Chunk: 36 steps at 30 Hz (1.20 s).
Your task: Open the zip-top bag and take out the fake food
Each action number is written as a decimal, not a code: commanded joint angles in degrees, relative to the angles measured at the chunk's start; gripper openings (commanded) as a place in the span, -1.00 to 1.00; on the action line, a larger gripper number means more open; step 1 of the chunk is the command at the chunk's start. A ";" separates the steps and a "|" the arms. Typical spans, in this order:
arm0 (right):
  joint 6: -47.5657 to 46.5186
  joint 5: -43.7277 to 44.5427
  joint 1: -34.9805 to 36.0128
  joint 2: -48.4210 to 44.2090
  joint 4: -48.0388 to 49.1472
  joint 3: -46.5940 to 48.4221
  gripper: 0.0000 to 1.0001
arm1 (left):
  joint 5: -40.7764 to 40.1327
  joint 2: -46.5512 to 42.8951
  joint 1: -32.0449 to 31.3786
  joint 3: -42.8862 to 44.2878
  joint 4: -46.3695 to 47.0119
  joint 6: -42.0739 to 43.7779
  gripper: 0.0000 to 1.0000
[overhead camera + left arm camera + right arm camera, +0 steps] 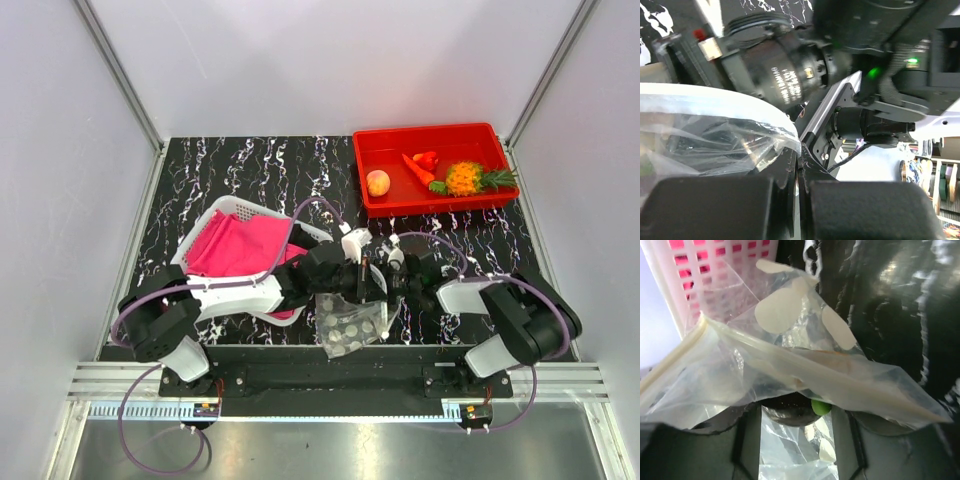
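The zip-top bag (pixel 350 325), clear with pale dots, hangs between my two grippers at the near middle of the table. My left gripper (pixel 362 272) is shut on its top edge; in the left wrist view the film (pixel 715 135) runs into the closed jaws (pixel 800 165). My right gripper (pixel 392 268) is at the bag's mouth. In the right wrist view the bag (pixel 790 365) drapes over its fingers (pixel 796 412), which hold a dark round fake food piece (pixel 790 412) with a green tip (pixel 821 406). A peach fruit (pixel 378 182), red piece (pixel 428 158), carrot (pixel 418 170) and pineapple (pixel 465 178) lie in the red tray.
The red tray (pixel 425 205) stands at the back right. A white mesh basket (pixel 235 208) with pink cloth (pixel 235 245) sits at the left, close to my left arm, and shows in the right wrist view (pixel 675 285). Both arms crowd the near middle.
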 commanded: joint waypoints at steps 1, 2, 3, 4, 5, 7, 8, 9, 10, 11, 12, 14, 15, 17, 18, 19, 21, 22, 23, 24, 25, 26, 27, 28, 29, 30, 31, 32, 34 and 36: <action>-2.84 8.31 0.51 -7.31 -12.91 2.38 -0.20 | -2.71 -4.08 -0.32 -0.74 0.13 1.32 -1.00; -3.72 10.84 0.51 -10.54 -18.94 4.30 -0.23 | -3.93 -4.78 -0.24 -0.83 -0.40 1.75 -1.00; -5.30 12.34 0.51 -12.23 -21.96 5.19 -0.27 | -4.64 -5.13 -0.15 -0.92 -0.75 1.93 -1.00; -6.18 13.84 0.42 -13.90 -24.60 6.07 -0.40 | -5.25 -6.01 -0.06 -1.01 -1.36 2.02 -1.00; -6.63 16.12 0.51 -15.40 -26.80 7.39 -0.45 | -5.96 -6.45 0.11 -1.10 -1.46 2.11 -1.00; -7.77 18.50 0.51 -19.44 -33.57 8.71 -0.52 | -7.01 -7.42 0.47 -1.53 -1.81 2.11 -1.00; -7.95 19.21 0.51 -20.67 -37.33 9.94 -0.52 | -7.97 -7.68 0.64 -1.54 -1.90 2.11 -1.00; -8.39 20.00 0.51 -23.12 -39.28 10.56 -0.52 | -8.42 -7.86 0.90 -1.80 -2.07 2.02 -1.00; -8.48 21.57 0.51 -24.45 -40.95 11.17 -0.52 | -8.77 -8.21 0.99 -2.15 -1.99 2.02 -1.00; -8.57 22.63 0.51 -25.77 -44.28 12.14 -0.53 | -9.30 -8.39 1.08 -2.33 -1.98 2.02 -1.00; -8.83 23.69 0.51 -28.39 -45.88 12.58 -0.53 | -9.48 -8.48 1.34 -2.50 -1.98 1.94 -1.00; -9.44 27.46 0.51 -30.78 -51.65 15.03 -0.55 | -10.00 -8.56 1.61 -3.47 -1.64 1.59 -1.00; -10.32 28.69 0.51 -32.53 -53.52 15.92 -0.55 | -10.09 -8.74 1.78 -3.82 -1.37 1.41 -1.00; -11.20 30.46 0.51 -33.86 -57.56 18.54 -0.56 | -10.79 -9.00 1.96 -5.05 -0.76 0.88 -1.00; -11.81 30.64 0.51 -34.74 -58.97 19.34 -0.57 | -11.06 -9.18 2.22 -5.31 -0.67 0.71 -1.00; -12.08 30.47 0.51 -35.18 -60.21 20.22 -0.59 | -11.15 -9.44 2.31 -5.92 -0.32 0.44 -1.00; -12.52 30.11 0.51 -36.14 -62.93 21.63 -0.61 | -11.67 -9.88 2.75 -6.46 0.21 0.35 -1.00; -12.52 30.03 0.51 -36.67 -63.81 22.07 -0.61 | -11.59 -10.23 2.84 -6.28 -0.05 0.61 -1.00; -12.52 29.50 0.51 -37.46 -64.26 22.25 -0.62 | -11.67 -10.15 2.84 -6.11 -0.31 1.05 -1.00; -11.91 28.98 0.51 -39.04 -64.26 22.43 -0.62 | -11.76 -10.06 3.01 -6.11 -0.58 1.32 -1.00; -11.56 28.10 0.51 -39.75 -64.52 22.86 -0.62 | -11.68 -9.89 3.10 -6.02 -0.49 1.41 -1.00; -11.38 27.92 0.51 -40.10 -65.22 24.26 -0.62 | -11.15 -9.71 3.19 -6.11 -0.23 1.49 -1.00; -11.38 28.26 0.42 -40.37 -65.84 25.32 -0.62 | -10.97 -9.53 3.28 -6.28 0.12 1.41 -1.00; -11.64 29.92 0.51 -40.28 -66.71 26.46 -0.62 | -10.71 -9.36 3.28 -6.46 0.91 1.32 -1.00; -12.25 31.42 0.42 -40.02 -68.72 29.17 -0.62 | -10.10 -9.18 3.28 -6.54 1.26 1.06 -1.00; -14.08 33.26 0.51 -39.06 -69.96 30.85 -0.62 | -9.83 -9.09 3.28 -6.63 1.70 0.97 -1.00; -15.06 37.98 0.51 -38.18 -71.10 32.61 -0.62 | -9.48 -8.83 3.28 -6.89 2.40 0.88 -1.00; -16.29 40.20 0.42 -37.22 -73.03 36.45 -0.62 | -8.61 -8.57 3.28 -6.90 2.76 0.62 -1.00; -19.28 47.56 0.42 -33.27 -74.01 40.43 -0.63 | -7.73 -8.04 3.28 -7.07 4.16 0.44 -1.00; -22.27 52.24 -0.02 -28.17 -73.75 45.96 -0.63 | -6.32 -7.69 3.28 -6.73 4.95 0.27 -1.00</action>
